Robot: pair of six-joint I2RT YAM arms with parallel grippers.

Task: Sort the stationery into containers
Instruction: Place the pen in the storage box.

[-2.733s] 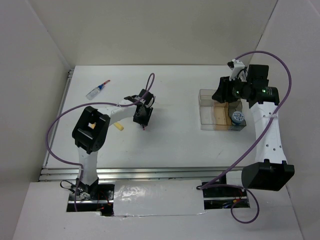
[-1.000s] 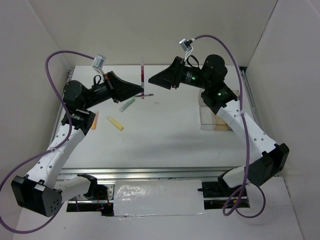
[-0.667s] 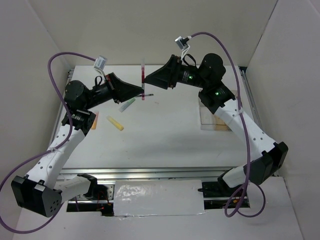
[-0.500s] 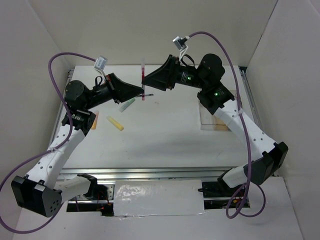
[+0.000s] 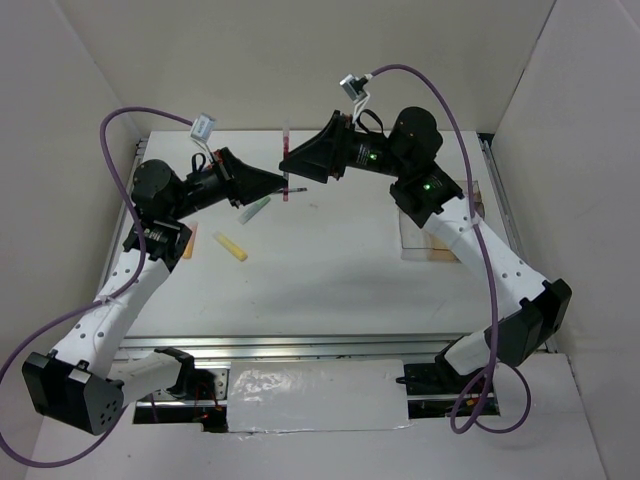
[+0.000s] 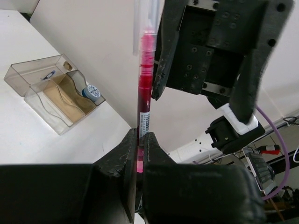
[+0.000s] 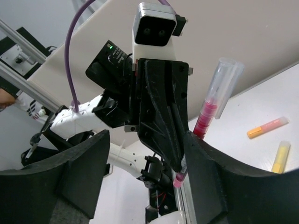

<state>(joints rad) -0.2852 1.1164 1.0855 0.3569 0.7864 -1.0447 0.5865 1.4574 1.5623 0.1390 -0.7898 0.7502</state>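
My left gripper is shut on a thin red pen and holds it upright in the air over the far middle of the table; the left wrist view shows the jaws pinched on the pen's lower part. My right gripper is open and faces the left one, close to the pen. In the right wrist view the pen stands by the inner edge of one of its fingers, untouched. The clear compartment box lies at right, half hidden by the right arm.
A green marker, a yellow marker and an orange marker lie on the table at left. The box holds a blue-white roll. White walls enclose the table on three sides.
Over the last second my right gripper has crept left, closer to the red pen. My left gripper still holds the pen upright in the same place.
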